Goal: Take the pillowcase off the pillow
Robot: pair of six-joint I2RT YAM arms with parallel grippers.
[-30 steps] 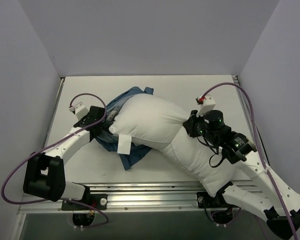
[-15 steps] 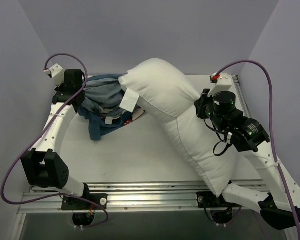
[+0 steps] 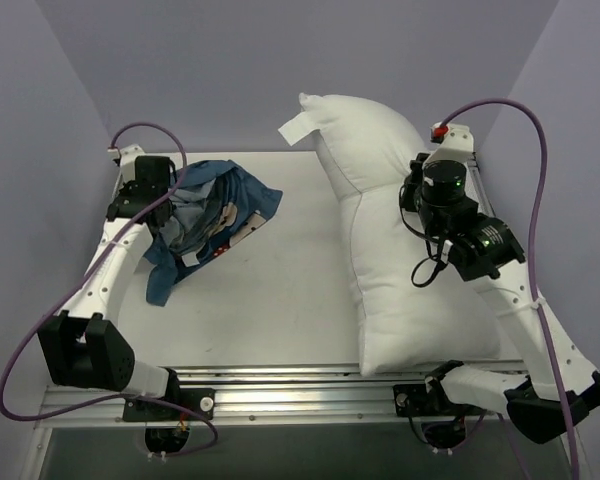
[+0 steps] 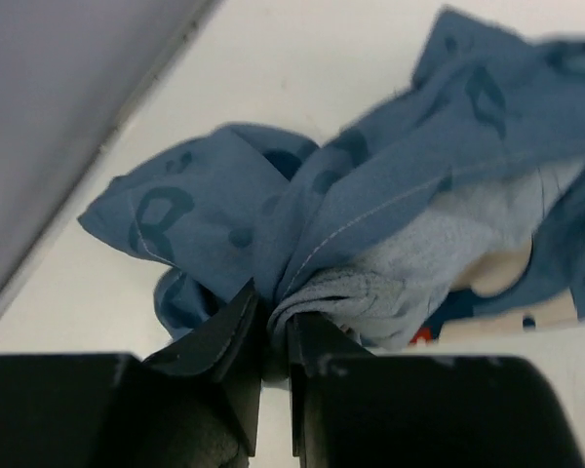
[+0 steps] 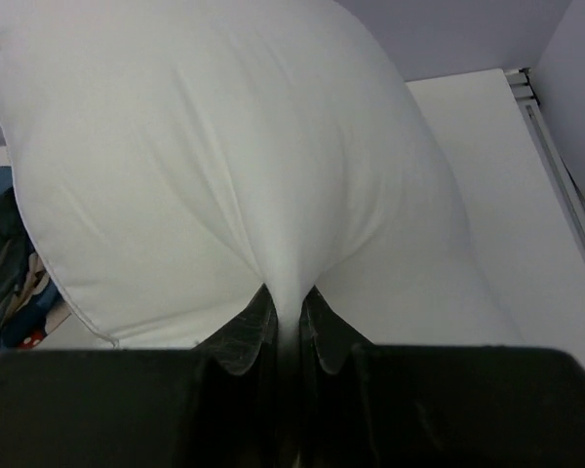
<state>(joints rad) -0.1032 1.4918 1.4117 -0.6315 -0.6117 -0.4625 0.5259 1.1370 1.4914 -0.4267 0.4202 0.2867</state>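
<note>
Both jaws sat narrow: left gripper (image 4: 271,307) pinching the pillowcase (image 3: 215,215) at nine o'clock, right gripper (image 5: 291,302) the pillow (image 3: 380,270) at three. A low, gentle release seemed best.

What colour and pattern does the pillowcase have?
The pillowcase is blue, printed with darker blue shapes, with a paler inner side. It shows best in the left wrist view.

Blue pillowcase (image 3: 215,205) with darker blue prints and paler blue lining, plain white pillow (image 3: 405,270), white table (image 3: 270,300)
</note>
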